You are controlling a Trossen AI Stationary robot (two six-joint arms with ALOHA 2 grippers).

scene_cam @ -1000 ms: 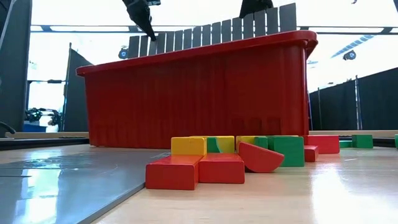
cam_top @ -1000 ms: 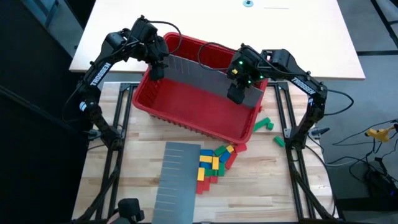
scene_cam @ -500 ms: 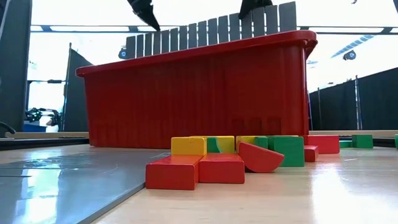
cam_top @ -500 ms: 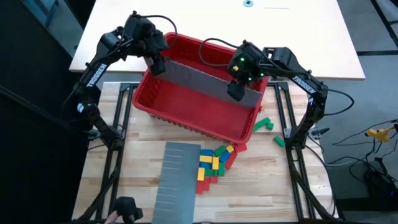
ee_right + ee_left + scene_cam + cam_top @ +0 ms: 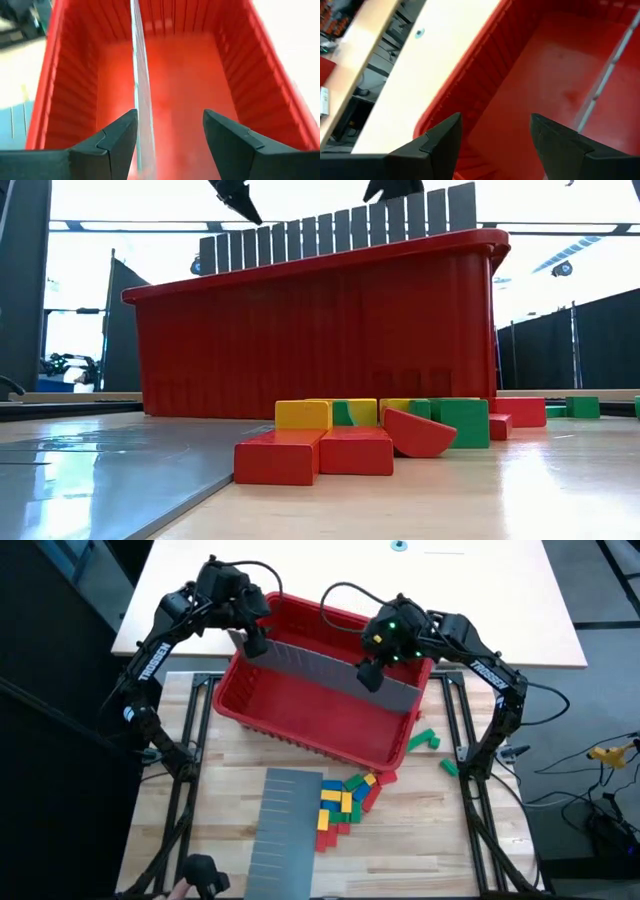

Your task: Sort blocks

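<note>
Blocks in red, green, blue and yellow lie heaped on the table in front of the red bin, some half hidden behind others. We see the left gripper and right gripper, both spread empty, above the grey slotted panel standing inside the bin.

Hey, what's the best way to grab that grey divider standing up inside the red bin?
Probably by the grey divider's slotted top edge, coming straight down from above: it stands on edge, thin, with its comb rising above the red bin's rim. The open right tool could straddle it there.
</note>
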